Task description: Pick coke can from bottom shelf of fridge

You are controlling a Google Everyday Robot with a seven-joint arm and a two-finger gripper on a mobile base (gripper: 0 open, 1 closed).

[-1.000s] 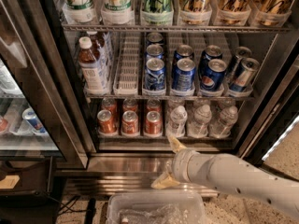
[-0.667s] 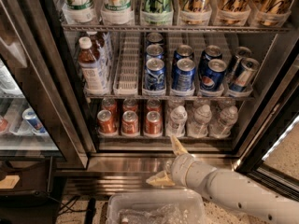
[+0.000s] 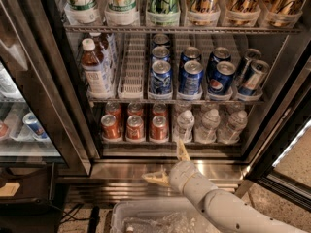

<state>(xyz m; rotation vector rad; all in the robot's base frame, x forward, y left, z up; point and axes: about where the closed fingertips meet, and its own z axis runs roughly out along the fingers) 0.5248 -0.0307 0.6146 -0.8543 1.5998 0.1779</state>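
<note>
The fridge [image 3: 58, 81] stands open in front of me. On its bottom shelf [image 3: 165, 142], three red-orange coke cans stand in front at the left: one [image 3: 110, 126], one [image 3: 135, 127] and one [image 3: 159, 127], with more behind them. My gripper [image 3: 168, 165] is open and empty, its tan fingers [image 3: 182, 150] spread apart. It hovers just in front of the steel sill [image 3: 126, 170], below and slightly right of the rightmost front coke can, apart from it. The white arm [image 3: 218, 208] comes in from the lower right.
Clear water bottles [image 3: 209, 125] fill the right of the bottom shelf. Blue Pepsi cans [image 3: 190, 76] and a brown bottle [image 3: 93, 68] stand on the rack above. A neighbouring cooler [image 3: 19, 125] is at left. A clear plastic bin [image 3: 150, 220] sits below the arm. The open door's frame [image 3: 286, 144] is at right.
The arm has drawn leftward and the gripper has shifted slightly left and closer to the sill. The cans have not moved.
</note>
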